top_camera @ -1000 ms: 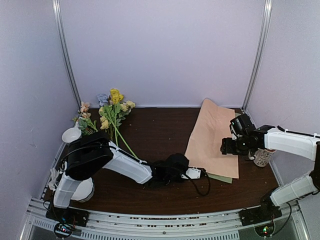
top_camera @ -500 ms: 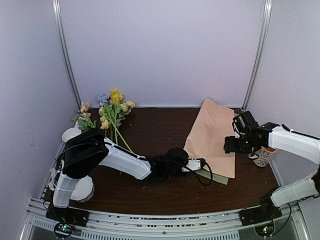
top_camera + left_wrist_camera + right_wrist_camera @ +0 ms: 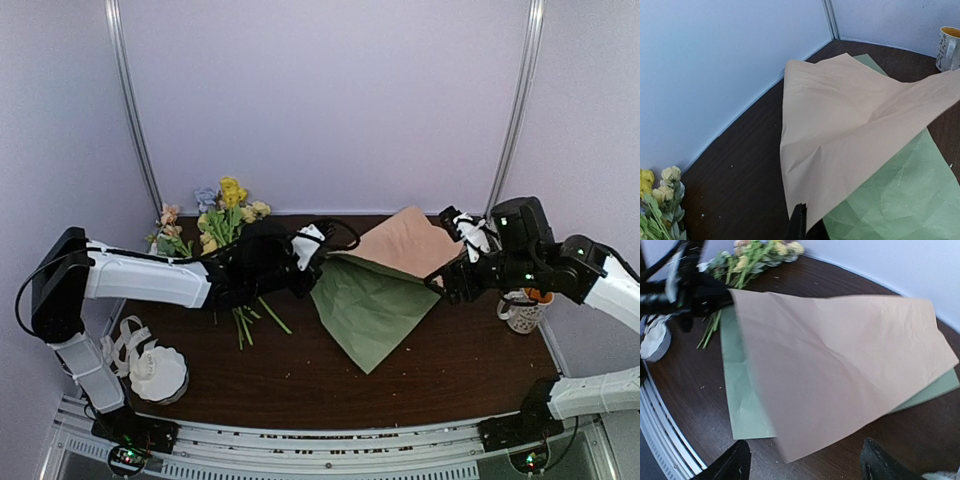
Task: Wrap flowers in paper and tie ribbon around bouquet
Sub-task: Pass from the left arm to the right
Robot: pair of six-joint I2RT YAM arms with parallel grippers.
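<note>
My left pincer [image 3: 305, 250] pinches a corner of the paper [image 3: 395, 250] mid-frame, with the flowers [image 3: 225, 215] just frame-left of it, while my right pincer [image 3: 452, 283] gapes wide and empty at the paper's right edge.

left fingers [image 3: 798, 225] clamped the paper [image 3: 375, 300] and dragged it left, seemingly up to the flowers [image 3: 228, 215].

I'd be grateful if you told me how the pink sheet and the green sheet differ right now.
The pink sheet lies on top; the green sheet is underneath. The pink sheet's corner is pinched in the left gripper and rises in a fold; the green sheet looks flatter on the table. Both are large, thin, creased rectangles.
</note>
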